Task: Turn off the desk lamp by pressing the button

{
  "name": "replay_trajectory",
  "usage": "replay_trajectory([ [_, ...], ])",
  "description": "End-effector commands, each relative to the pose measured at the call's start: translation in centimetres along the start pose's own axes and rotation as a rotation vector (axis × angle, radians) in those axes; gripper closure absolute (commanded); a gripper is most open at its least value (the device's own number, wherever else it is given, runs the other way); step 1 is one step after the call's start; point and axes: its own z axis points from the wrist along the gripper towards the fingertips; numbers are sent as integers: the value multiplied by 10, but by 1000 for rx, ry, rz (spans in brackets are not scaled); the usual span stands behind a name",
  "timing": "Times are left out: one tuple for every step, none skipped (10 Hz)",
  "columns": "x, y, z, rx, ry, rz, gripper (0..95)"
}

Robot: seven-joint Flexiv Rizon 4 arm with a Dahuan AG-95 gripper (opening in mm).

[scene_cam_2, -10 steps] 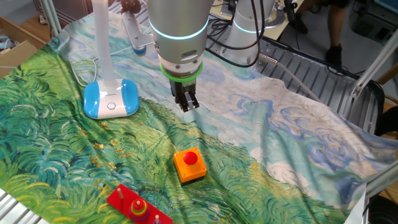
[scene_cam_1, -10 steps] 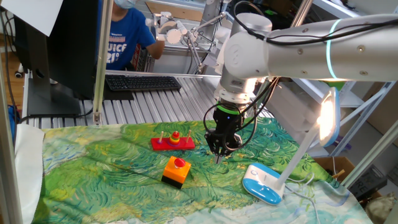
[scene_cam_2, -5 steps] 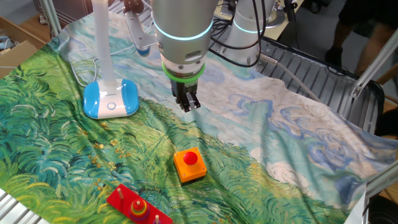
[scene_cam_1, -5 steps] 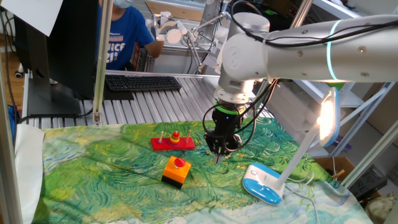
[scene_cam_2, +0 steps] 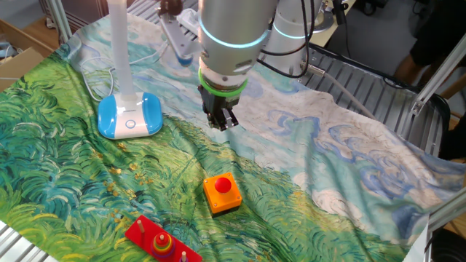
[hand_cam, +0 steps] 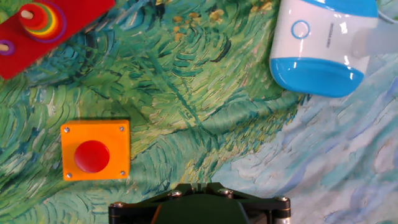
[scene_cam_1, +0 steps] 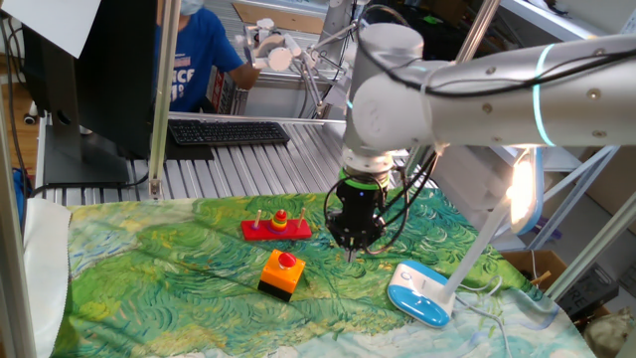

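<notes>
Desk lamp (scene_cam_1: 437, 278) work is barely begun — its head (scene_cam_1: 524, 189) glows bright in one fixed view, so the light is on and the button (hand_cam: 300, 29) on its white, blue-rimmed base (scene_cam_2: 129, 116) is, by my reading, unpressed. Taking that base as the landmark and going from near to far in the hand view: nearest the camera sits the dark body of the gripper (scene_cam_2: 220, 121), poised above the painted cloth (hand_cam: 186, 106) and well apart from the base; its fingers are together. Off to one side, well apart from the base, lies the orange box with a red button (hand_cam: 94, 150) — not the target. Farther on stands the base itself, with the ringed touch button on its white top. Beyond the box is the red ring-stacking toy (hand_cam: 43, 25). Left to do: travel to the base, descend, and press.
</notes>
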Motion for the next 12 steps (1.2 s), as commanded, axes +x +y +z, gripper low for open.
replay_trajectory([
  [-15, -10, 10, 37, -24, -39, 950],
  [-21, -17, 16, 56, -32, -53, 950],
  [-27, -25, 22, 81, -44, -68, 950],
  [-32, -32, 27, 95, -52, -93, 950],
  [-36, -38, 31, 95, -59, -113, 950],
  [-39, -43, 35, 101, -71, -131, 950],
  [-41, -44, 37, 126, -95, -140, 950],
  [-41, -45, 37, 143, -112, -154, 950],
  [-42, -44, 37, 140, -118, -161, 950],
  [-42, -44, 37, 136, -126, -178, 950],
  [-42, -44, 38, 134, -130, -189, 950],
  [-43, -44, 39, 129, -135, -202, 950],
])
